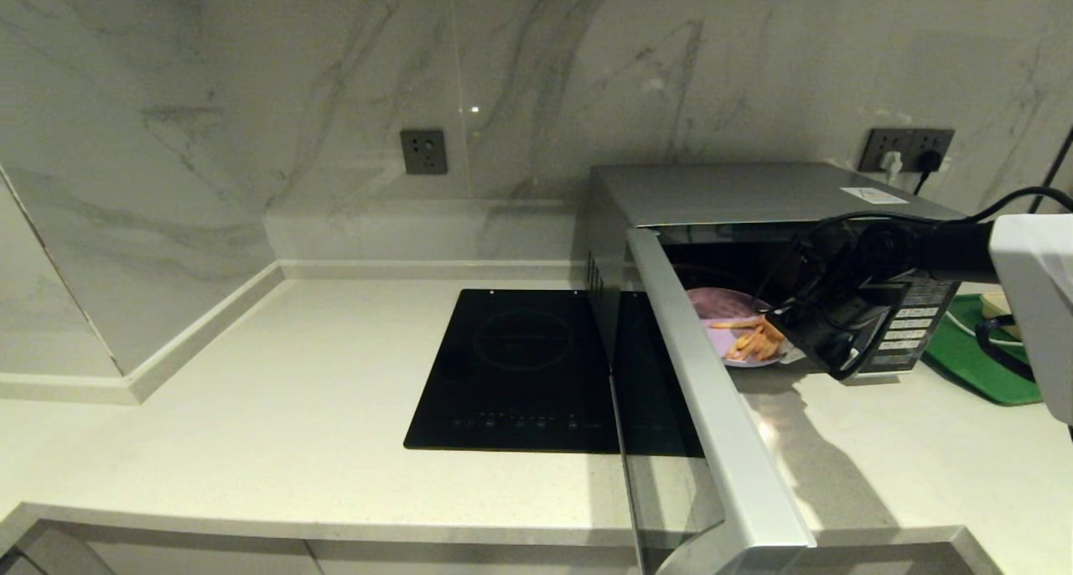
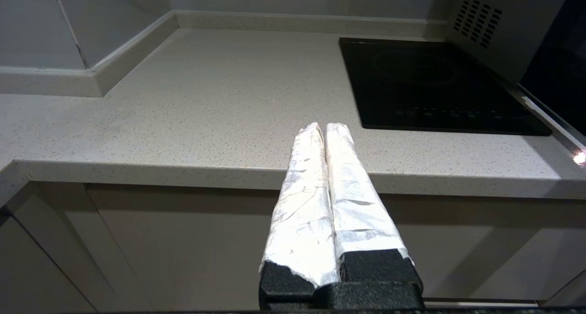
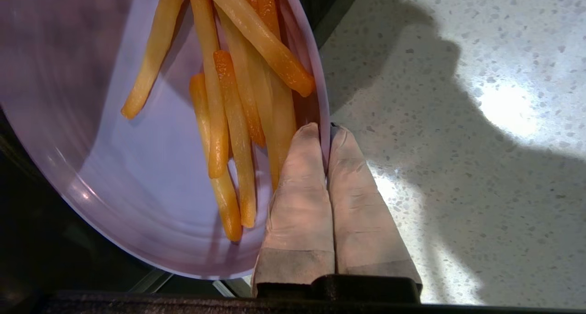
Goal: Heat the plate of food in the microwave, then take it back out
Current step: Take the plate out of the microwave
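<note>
Lavender plate of food (image 3: 137,204) rim pinched by right hand (image 3: 326,133) (microwave (image 1: 754,194) doorway).

From my feed the desk (image 1: 251,407) is a pale speckled stone top. The black induction cooktop (image 1: 520,365) sits flush in the middle, the silver microwave (image 1: 754,194) stands just right of it, and a green tray (image 1: 981,365) lies further right.

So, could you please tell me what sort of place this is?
Most likely a home kitchen: a speckled countertop with an inset induction cooktop, a silver microwave with its door open, and marble-look wall tiles.
</note>
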Robot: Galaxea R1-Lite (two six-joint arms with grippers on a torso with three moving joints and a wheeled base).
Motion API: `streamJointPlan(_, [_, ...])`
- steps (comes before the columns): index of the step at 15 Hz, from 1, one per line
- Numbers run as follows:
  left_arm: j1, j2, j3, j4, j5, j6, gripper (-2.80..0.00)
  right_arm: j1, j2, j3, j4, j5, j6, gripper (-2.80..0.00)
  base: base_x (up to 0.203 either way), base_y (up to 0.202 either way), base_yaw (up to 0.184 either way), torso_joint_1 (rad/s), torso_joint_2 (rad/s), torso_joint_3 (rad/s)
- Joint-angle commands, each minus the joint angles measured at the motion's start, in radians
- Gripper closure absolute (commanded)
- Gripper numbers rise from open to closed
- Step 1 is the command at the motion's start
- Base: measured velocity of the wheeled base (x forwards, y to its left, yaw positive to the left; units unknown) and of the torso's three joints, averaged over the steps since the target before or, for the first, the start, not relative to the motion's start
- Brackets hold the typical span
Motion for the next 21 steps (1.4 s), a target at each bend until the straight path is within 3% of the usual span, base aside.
streamJointPlan(1, [0.0,0.0,0.0,-0.001,0.0,0.0,0.0,0.0,0.002,-0.003,-0.038,0.002,0.011,0.0,0.0,0.0,0.0,0.0,0.0,0.0])
streamJointPlan(6, [0.0,0.0,0.0,-0.001,0.0,0.0,0.0,-0.002,-0.017,-0.002,-0.106,0.082,0.013,0.0,0.0,0.0,0.0,0.0,0.0,0.0])
streamJointPlan(12, [0.0,0.0,0.0,-0.001,0.0,0.0,0.0,-0.011,-0.056,0.002,-0.097,0.078,0.009,0.0,0.0,0.0,0.0,0.0,0.0,0.0])
streamJointPlan(17, [0.0,0.0,0.0,-0.001,0.002,0.0,0.0,-0.058,-0.121,0.034,0.046,0.078,0.035,0.0,0.0,0.0,0.0,0.0,0.0,0.0])
streamJointPlan(21, [0.0,0.0,0.0,-0.001,0.0,0.0,0.0,-0.102,-0.229,0.169,0.103,0.073,0.043,0.0,0.0,0.0,0.0,0.0,0.0,0.0])
